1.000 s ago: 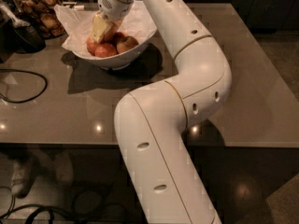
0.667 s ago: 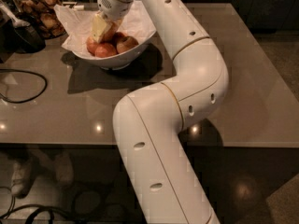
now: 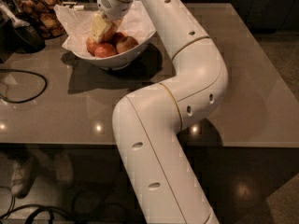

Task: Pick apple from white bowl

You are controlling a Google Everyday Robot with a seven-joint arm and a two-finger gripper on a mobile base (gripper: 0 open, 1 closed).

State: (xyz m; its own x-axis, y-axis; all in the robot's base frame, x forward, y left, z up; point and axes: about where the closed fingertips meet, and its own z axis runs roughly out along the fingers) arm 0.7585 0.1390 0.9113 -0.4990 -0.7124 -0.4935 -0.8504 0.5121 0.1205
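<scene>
The large round red apple with yellow-orange patches (image 3: 112, 31) lies at the top of the fruit pile, inside the wide glossy white bowl (image 3: 117, 62). The pale gripper (image 3: 100, 29) sits against it at its 9 o'clock side; if it is clamped on the apple or apart, I cannot tell. Smaller red apples (image 3: 105, 50) lie at 6 o'clock from it. Crumpled white paper (image 3: 140, 22) lines the bowl. The bowl stands on a grey table (image 3: 70, 111). At 10 o'clock from the bowl is a dark container of brown snacks (image 3: 42, 13); at 8 o'clock, a black cable (image 3: 42, 80).
</scene>
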